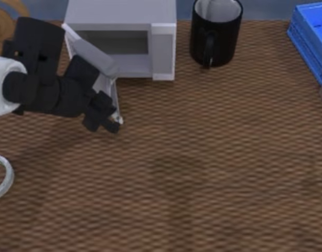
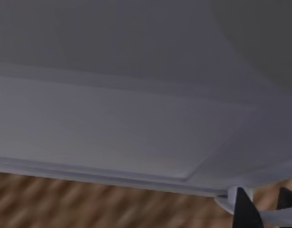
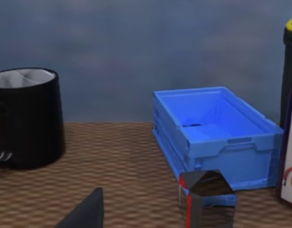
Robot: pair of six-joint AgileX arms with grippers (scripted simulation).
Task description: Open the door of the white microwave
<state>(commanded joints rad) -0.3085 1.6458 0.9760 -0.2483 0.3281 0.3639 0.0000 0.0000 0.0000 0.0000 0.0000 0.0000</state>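
Note:
The white microwave [image 1: 150, 16] stands at the table's back, left of centre, its cavity showing. Its door [image 1: 95, 55] is only partly open, slanting from its left hinge toward the front right. My left gripper [image 1: 111, 118] is at the door's free edge, shut on the slim white handle [image 1: 117, 114]. In the left wrist view the door [image 2: 112, 118] fills the picture, and the handle [image 2: 265, 216] sits between the dark fingertips [image 2: 243, 209]. My right gripper [image 3: 150, 190] is out of the top view, low over the table at the right, open and holding nothing.
A black mug [image 1: 215, 31] stands right of the microwave. A blue crate [image 1: 310, 37] sits at the back right, with a dark bottle [image 3: 291, 109] beside it. A white ring [image 1: 1, 176] lies at the left edge, and a round wooden piece [image 1: 3, 18] at the back left.

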